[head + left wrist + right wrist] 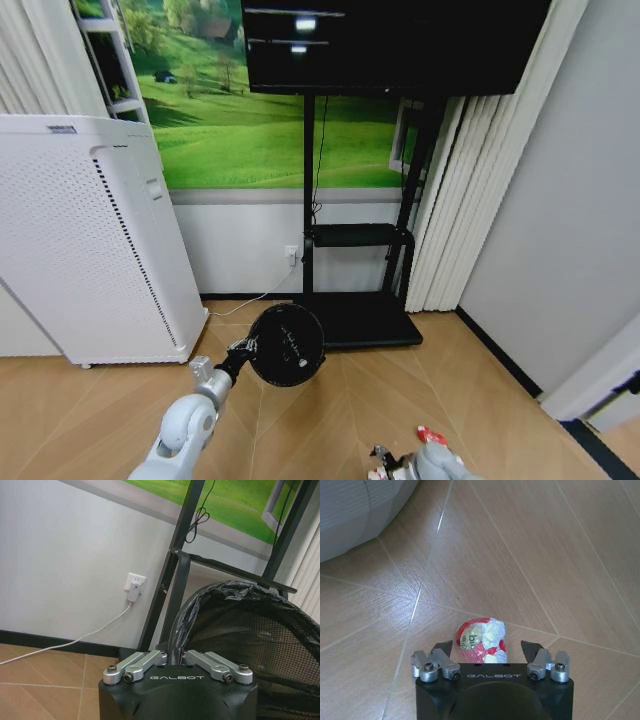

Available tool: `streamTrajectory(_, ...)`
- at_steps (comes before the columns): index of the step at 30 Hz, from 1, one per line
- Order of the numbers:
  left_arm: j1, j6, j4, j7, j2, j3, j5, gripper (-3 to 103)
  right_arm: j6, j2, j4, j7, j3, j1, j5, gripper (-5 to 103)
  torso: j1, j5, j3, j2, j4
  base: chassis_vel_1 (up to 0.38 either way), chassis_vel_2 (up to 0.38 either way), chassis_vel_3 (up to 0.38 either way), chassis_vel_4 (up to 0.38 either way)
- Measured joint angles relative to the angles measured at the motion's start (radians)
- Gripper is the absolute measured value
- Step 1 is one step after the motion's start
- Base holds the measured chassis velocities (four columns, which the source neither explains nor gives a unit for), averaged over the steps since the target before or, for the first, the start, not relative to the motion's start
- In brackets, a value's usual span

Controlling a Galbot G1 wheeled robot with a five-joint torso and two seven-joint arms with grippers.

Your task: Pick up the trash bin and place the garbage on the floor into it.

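Trash bin [250,630] cut off, edge.

The trash bin [286,345], near the centre bottom of the head view, is black with a fine perforated mesh wall and a glossy black liner. The garbage piece [481,640], at the lower centre of the right wrist view, is red and white with green lettering. The floor [530,555] is tan wood-grain.

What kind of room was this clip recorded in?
Probably a living room or a staged home mock-up: a big screen on a black floor stand, a meadow mural on the wall, a white air purifier, pale curtains and wood-look floor tiles.
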Motion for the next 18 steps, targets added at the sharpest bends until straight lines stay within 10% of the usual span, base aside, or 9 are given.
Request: streamTrajectory(18,-0.002,0.000,0.000,0.002,0.000,-0.008,-0.001,4,0.006,0.008,-0.019,0.037,-0.013,0.007,0.008,30,0.000,-0.0001,0.000,0.000,0.0000,0.000,0.000,0.000,0.000)
